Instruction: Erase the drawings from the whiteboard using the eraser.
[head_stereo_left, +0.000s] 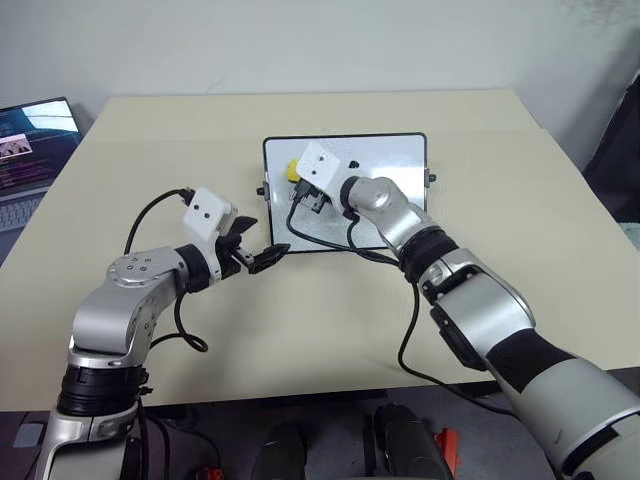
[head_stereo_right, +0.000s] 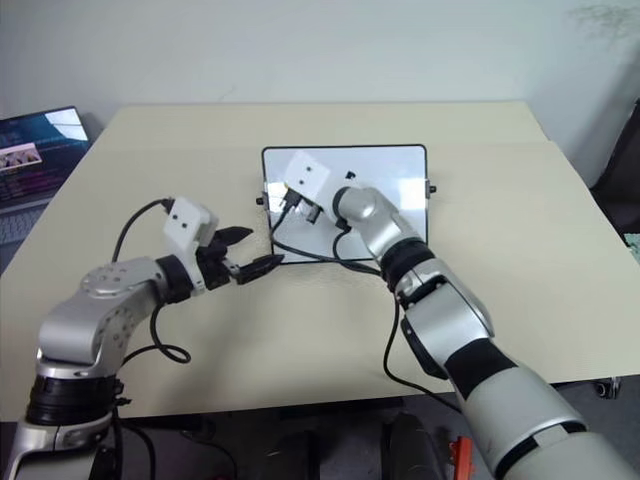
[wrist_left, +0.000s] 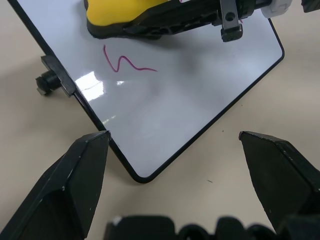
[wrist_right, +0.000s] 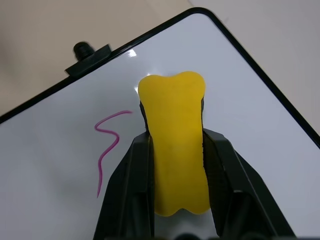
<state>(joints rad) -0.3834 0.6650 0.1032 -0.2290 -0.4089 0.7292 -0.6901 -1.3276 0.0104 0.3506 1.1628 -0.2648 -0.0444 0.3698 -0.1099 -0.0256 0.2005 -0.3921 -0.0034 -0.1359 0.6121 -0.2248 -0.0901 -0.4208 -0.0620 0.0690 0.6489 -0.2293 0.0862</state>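
So I'm mid-wipe right now; nearest me, my left gripper (head_stereo_left: 262, 257) hangs just off the near-left corner of the whiteboard (head_stereo_left: 395, 160), fingers spread wide with nothing between them, pointing at that corner and slightly down; I'd guess it's there to steady the board, though it isn't touching the frame as far as I can tell. Further in, my right arm reaches across the board from the right, wrist angled left; the right gripper (wrist_right: 176, 150) is clamped on the eraser (wrist_right: 175, 145), which sits over the board's far-left area. A red squiggle (wrist_left: 127, 63) lies just beside the eraser, on the side nearer the left knob (wrist_left: 46, 82), untouched; next move, I think, is sliding the eraser sideways over it with pressure; a dark mark (head_stereo_left: 353, 162) shows beyond the right wrist.
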